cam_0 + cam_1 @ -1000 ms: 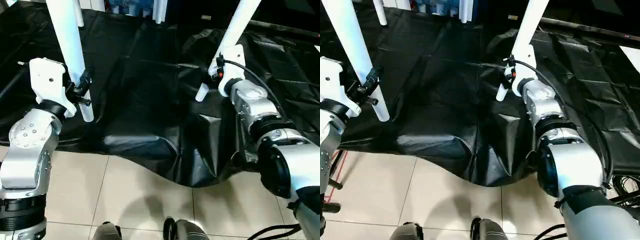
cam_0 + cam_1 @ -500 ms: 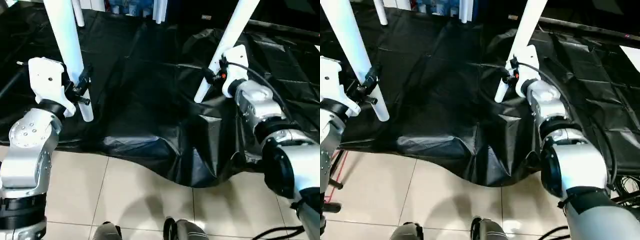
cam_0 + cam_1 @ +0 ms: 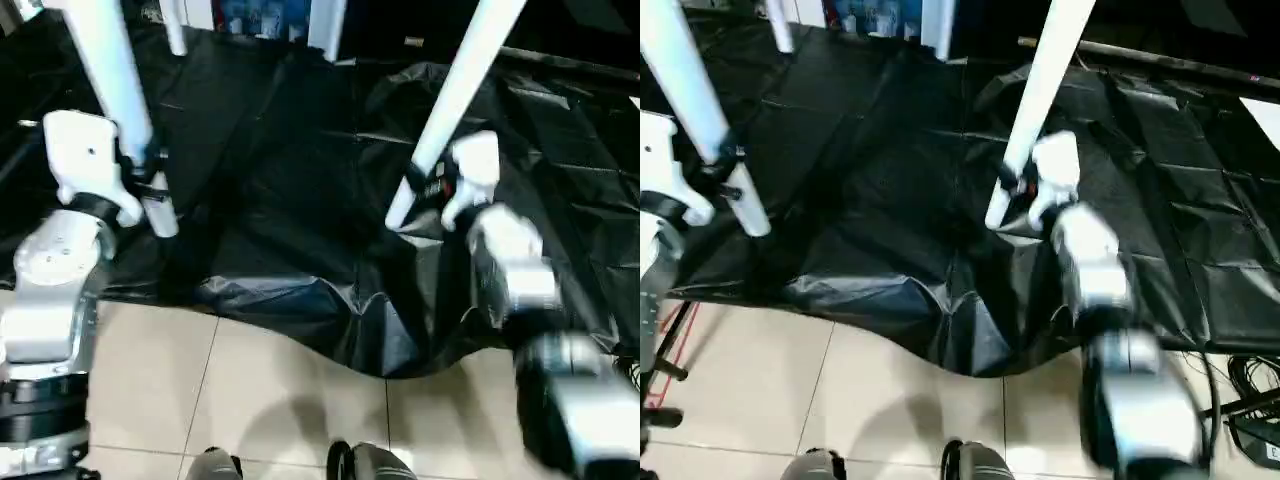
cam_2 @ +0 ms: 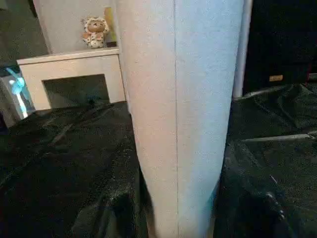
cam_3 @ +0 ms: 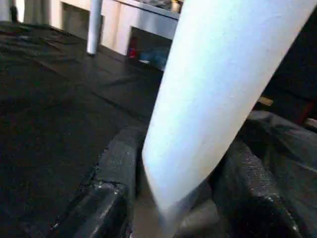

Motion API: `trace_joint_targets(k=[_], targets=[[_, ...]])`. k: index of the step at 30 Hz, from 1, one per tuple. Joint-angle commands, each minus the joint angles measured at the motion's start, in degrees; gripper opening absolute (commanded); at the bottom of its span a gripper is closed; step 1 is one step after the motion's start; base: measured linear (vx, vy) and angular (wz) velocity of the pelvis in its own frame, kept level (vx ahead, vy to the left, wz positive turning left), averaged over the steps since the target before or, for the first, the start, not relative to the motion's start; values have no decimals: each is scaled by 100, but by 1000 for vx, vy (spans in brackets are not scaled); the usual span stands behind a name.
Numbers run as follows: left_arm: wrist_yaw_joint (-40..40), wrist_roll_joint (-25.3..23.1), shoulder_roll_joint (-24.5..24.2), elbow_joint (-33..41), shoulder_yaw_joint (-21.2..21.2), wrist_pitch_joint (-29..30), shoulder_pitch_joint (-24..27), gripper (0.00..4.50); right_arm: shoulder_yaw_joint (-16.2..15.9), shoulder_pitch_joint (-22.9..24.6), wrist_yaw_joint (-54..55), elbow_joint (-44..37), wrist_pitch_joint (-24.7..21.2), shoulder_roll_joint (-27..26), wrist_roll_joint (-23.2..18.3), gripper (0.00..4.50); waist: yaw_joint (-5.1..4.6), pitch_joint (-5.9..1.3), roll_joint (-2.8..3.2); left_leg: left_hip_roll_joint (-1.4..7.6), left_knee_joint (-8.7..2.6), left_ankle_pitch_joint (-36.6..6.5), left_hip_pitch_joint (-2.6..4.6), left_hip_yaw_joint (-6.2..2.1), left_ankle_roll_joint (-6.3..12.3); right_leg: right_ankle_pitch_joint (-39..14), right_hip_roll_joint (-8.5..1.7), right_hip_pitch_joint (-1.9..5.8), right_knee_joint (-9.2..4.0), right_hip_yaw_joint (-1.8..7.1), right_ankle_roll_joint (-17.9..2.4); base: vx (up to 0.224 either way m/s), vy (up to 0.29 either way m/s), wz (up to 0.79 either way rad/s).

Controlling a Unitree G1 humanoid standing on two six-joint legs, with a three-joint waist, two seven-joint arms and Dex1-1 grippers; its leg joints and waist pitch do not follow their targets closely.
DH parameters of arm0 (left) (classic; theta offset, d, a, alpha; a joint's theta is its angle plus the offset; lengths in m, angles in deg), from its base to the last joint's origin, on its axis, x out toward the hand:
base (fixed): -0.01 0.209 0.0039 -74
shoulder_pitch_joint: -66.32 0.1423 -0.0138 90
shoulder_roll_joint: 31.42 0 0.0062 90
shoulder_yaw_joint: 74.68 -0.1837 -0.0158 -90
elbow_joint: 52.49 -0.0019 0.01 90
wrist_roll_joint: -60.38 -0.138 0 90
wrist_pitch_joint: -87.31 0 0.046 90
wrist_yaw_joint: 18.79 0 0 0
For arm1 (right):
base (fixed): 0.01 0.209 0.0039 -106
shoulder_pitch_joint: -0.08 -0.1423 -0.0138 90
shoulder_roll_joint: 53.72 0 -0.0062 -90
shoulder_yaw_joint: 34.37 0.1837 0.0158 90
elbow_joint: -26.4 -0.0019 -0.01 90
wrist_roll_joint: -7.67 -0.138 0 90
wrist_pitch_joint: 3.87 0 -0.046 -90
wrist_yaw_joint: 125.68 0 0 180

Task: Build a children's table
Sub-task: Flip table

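A lived-in room: tiled floor point(image 3: 250, 400), white shelf point(image 4: 69, 67) holding a plush toy point(image 4: 95, 30).

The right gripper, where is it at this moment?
In the left eye view the right gripper is right of centre, over the black cloth, closed on the lower part of a leaning white leg.

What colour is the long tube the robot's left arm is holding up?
White. The table leg shows best in the left eye view, rising over the black cloth.
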Motion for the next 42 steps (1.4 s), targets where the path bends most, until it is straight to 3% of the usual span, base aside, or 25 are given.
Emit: trace_joint_targets(k=[1, 6, 10, 14, 15, 16, 18, 21, 23, 24, 25, 27, 29, 30, 31, 32, 33, 34, 38, 40, 41, 42], targets=[[-124, -416, 25, -619, -396, 313, 417, 164, -303, 287, 501, -499, -159, 42, 745, 170, 14, -318, 31, 120, -485, -864, -3, 7, 192, -1825, -256, 244, -483, 249, -845, 0, 0, 0], [-93, -395, 29, -593, -392, 318, 435, 164, -149, 800, 961, -1293, -599, -106, 866, 170, 5, -323, 28, 105, -510, -916, -11, -1, 91, -1772, -245, 244, -490, 262, -607, 0, 0, 0], [-79, -387, -10, -635, -391, 288, 445, 164, -314, 1285, 1016, -2046, -1040, -246, 830, 170, 8, -334, 46, 91, -515, -742, -10, 5, 143, -1421, -223, 257, -472, 265, -599, 0, 0, 0], [9, -503, -92, -707, -369, 279, 462, 164, -579, 1499, 1082, -2488, -1418, -318, 864, 170, -4, -339, 45, 90, -544, -1002, -9, -7, 61, -1782, -223, 250, -513, 260, -487, 0, 0, 0], [-23, -465, -91, -717, -348, 262, 467, 164, -581, 1512, 1123, -2544, -1476, -336, 872, 205, -8, -338, 48, 91, -550, -1059, -7, -10, 49, -1878, -230, 243, -519, 262, -468, 0, 0, 0], [16, -475, -105, -700, -318, 282, 478, 199, -583, 1528, 1050, -2621, -1556, -387, 742, 226, -11, -343, 44, 92, -554, -1144, -9, -17, 32, -2029, -233, 241, -534, 265, -420, 0, 0, 0], [72, -502, -123, -673, -287, 297, 490, 234, -602, 1549, 1003, -2694, -1586, -415, 687, 242, -9, -342, 54, 98, -559, -1182, -11, -24, 17, -2097, -237, 233, -544, 268, -376, 0, 0, 0], [159, -481, -157, -537, -164, 418, 562, 246, -647, 1659, 1015, -2943, -1730, -476, 622, 275, -49, -391, 33, 80, -544, -997, -58, -40, 32, -1922, -236, 267, -518, 268, -287, 0, 0, 0], [172, -438, -158, -411, -96, 439, 655, 277, -669, 1754, 1063, -3135, -1857, -498, 550, 293, -25, -506, 111, 90, -462, -321, 0, -22, 93, -763, -222, 281, -381, 270, -531, 0, 0, 0], [172, -438, -158, -411, -96, 439, 655, 277, -669, 1754, 1063, -3135, -1857, -498, 550, 293, -39, -565, 115, 63, -405, 156, 20, -11, 161, 47, -181, 305, -291, 270, -694, 56, 11, 2], [171, -343, -149, -185, -21, 549, 808, 279, -659, 1883, 1093, -3377, -2024, -530, 450, 306, -20, -548, 132, 34, -365, 914, 19, 17, 290, 1457, -101, 325, -192, 237, -1064, 56, 11, 2], [214, -226, -98, 100, 101, 645, 990, 293, -628, 2038, 1151, -3636, -2149, -553, 408, 325, 8, -541, 140, 49, -357, 1082, 23, 35, 315, 1928, -93, 364, -167, 240, -1250, 0, 0, 0], [256, -110, 6, 442, 257, 706, 1197, 319, -575, 2228, 1185, -3940, -2244, -578, 395, 330, 18, -532, 114, 56, -375, 761, 10, 56, 247, 1762, -103, 406, -189, 253, -1309, 0, 0, 0], [255, -28, 90, 633, 340, 729, 1320, 322, -544, 2337, 1167, -4114, -2310, -589, 360, 337, 49, -521, 152, 69, -391, 485, 7, 55, 194, 1540, -128, 417, -215, 262, -1297, 0, 0, 0], [260, -8, 120, 697, 366, 728, 1364, 322, -536, 2375, 1160, -4174, -2331, -592, 348, 351, 45, -501, 126, 86, -414, 222, 6, 54, 160, 1255, -131, 417, -241, 262, -1266, 0, 0, 0], [296, 64, 233, 935, 471, 673, 1554, 325, -501, 2534, 1187, -4413, -2423, -609, 327, 363, 54, -511, 185, 89, -425, 27, 13, 42, 105, 941, -141, 419, -255, 261, -1225, 0, 0, 0], [314, 173, 353, 1079, 566, 560, 1715, 334, -448, 2672, 1205, -4578, -2475, -625, 268, 370, 54, -506, 168, 105, -425, -70, 26, 48, 89, 833, -152, 409, -277, 264, -1208, 0, 0, 0], [318, 198, 380, 1113, 588, 534, 1752, 357, -436, 2704, 1209, -4616, -2487, -628, 255, 383, 55, -481, 152, 119, -446, -281, -8, 39, 70, 577, -163, 419, -306, 269, -1159, 0, 0, 0], [129, 774, 907, 1901, 783, -83, 2559, 368, -213, 3376, 1139, -5319, -2628, -578, -63, 390, 93, -461, 212, 149, -477, -1102, 16, 22, -9, -738, -172, 336, -426, 269, -892, 0, 0, 0], [18, 912, 1054, 2163, 734, -137, 2853, 368, -149, 3607, 1030, -5473, -2700, -529, -208, 390, 108, -422, 181, 161, -502, -1394, 0, 23, -23, -1193, -157, 290, -492, 267, -748, 0, 0, 0], [4, 949, 1150, 2247, 693, -119, 2987, 368, -102, 3731, 974, -5544, -2776, -501, -285, 390, 118, -430, 219, 163, -501, -1496, 19, 17, -27, -1328, -151, 276, -496, 262, -700, 0, 0, 0], [-32, 982, 1210, 2351, 576, -69, 3110, 368, -79, 3808, 926, -5567, -2873, -459, -315, 390, 132, -435, 215, 159, -497, -1541, 12, 7, -24, -1413, -145, 270, -508, 265, -621, 0, 0, 0]])
